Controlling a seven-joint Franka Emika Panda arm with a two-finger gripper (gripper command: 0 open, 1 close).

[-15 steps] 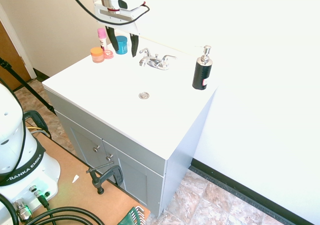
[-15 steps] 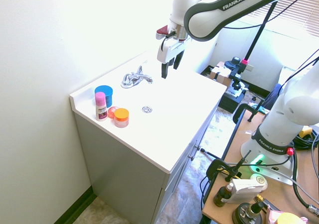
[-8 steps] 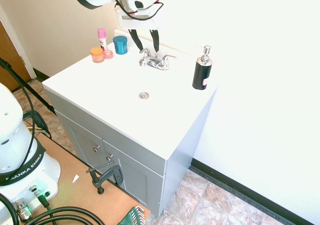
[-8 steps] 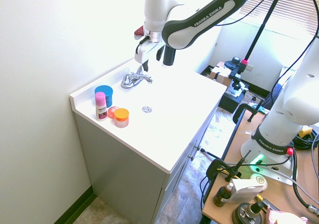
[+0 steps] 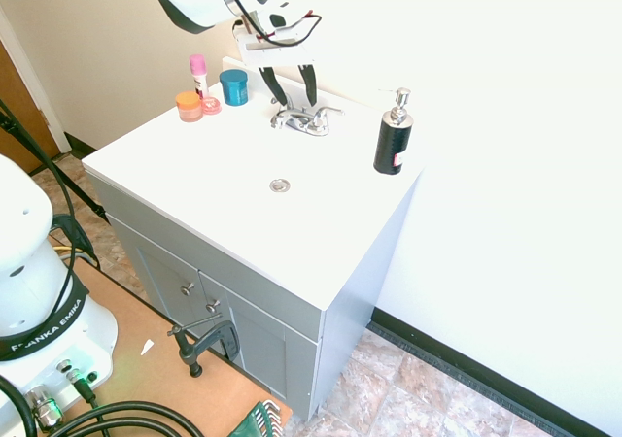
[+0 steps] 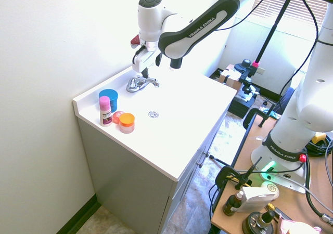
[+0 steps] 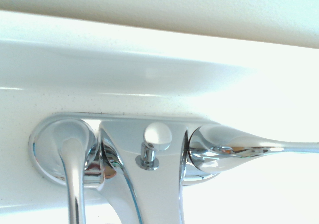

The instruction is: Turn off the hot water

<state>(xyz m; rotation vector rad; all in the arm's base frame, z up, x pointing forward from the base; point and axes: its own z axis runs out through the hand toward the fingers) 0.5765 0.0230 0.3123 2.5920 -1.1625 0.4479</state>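
The fingers (image 5: 294, 85) hang spread open, holding nothing, just above the faucet (image 5: 303, 119) at the counter's (image 5: 194, 165) back edge. The hot lever (image 5: 281, 118) lies just below them, nearest one fingertip, its handle pointing toward the basin.

Your arm (image 6: 182, 28): glossy white shells, dark grey joint bands, "FRANKA EMIKA" lettering, red patch at wrist, black cable looped there; gripper (image 5: 292, 85) white body, black fingers

a black soap dispenser (image 5: 393, 138) stands near the counter's corner. a blue jar (image 5: 233, 85), pink bottle (image 5: 198, 73) and orange jar (image 5: 189, 105) cluster together. a drain (image 5: 280, 184) sits mid-counter.
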